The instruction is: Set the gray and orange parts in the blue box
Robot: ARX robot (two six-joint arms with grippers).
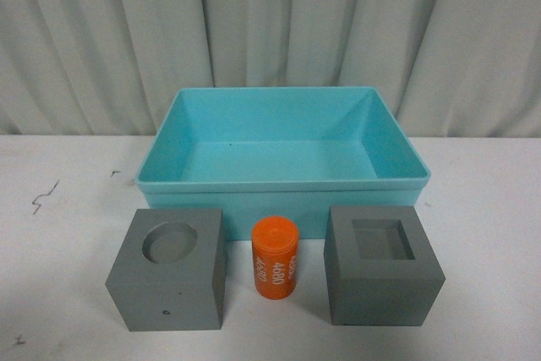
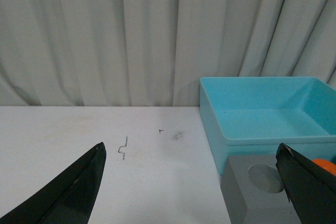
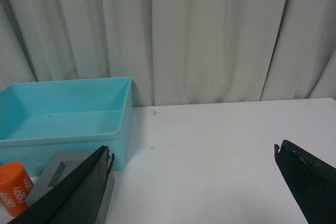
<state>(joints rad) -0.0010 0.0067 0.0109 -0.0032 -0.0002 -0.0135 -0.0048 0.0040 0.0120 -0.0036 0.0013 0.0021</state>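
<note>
Parts in a row on table [image 1: 482,209], box [image 1: 283,182] behind.
Ahead-right of left pincer [image 2: 190,148] lies left cube [image 1: 169,270]; ahead-left of right pincer [image 3: 192,149] lies right cube [image 1: 382,266]. Between the cubes stands cylinder [image 1: 275,258], touching neither. The box sits just beyond all three, farther from both pincers.

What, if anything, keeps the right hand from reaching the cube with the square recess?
Probably nothing. The right hand is open, the cube stands apart from the cylinder, the box lies behind it, and nothing covers its top.
</note>
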